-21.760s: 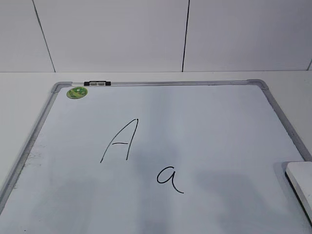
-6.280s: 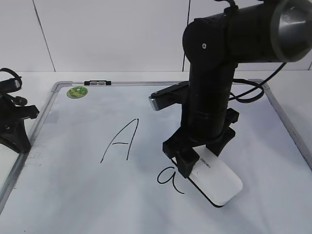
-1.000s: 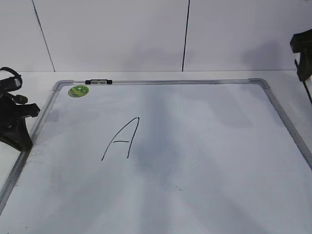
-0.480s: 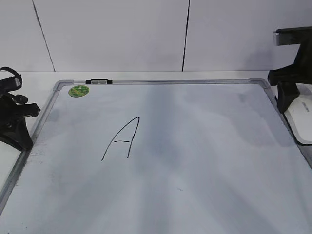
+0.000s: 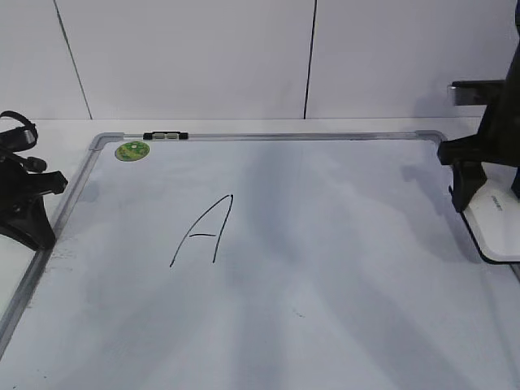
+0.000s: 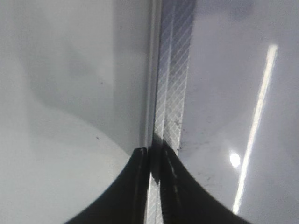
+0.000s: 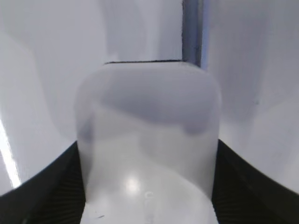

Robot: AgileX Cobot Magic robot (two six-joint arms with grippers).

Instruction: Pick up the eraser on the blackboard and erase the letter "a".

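Observation:
The blackboard [image 5: 349,244] is a white dry-erase board with a silver frame, lying flat. A capital "A" [image 5: 201,231] is written left of its middle. No lowercase "a" shows on it; only a tiny dark speck [image 5: 298,314] sits at front centre. My right gripper [image 5: 478,185] is shut on the white eraser [image 5: 497,227] and holds it low at the board's right edge. In the right wrist view the eraser [image 7: 147,135] fills the space between the jaws [image 7: 148,196], its black felt edge next to the frame [image 7: 191,28]. My left gripper [image 5: 24,215] is shut.
A green round sticker [image 5: 132,150] and a black clip [image 5: 164,136] sit at the board's far left corner. The left gripper [image 6: 152,156] hangs over the board's left frame strip [image 6: 173,93]. A white wall stands behind the table.
The right gripper with the eraser has come down into view from the top right, to the board's right edge. The left arm has come down into view at the board's left edge. The lowercase "a" seen earlier is gone.

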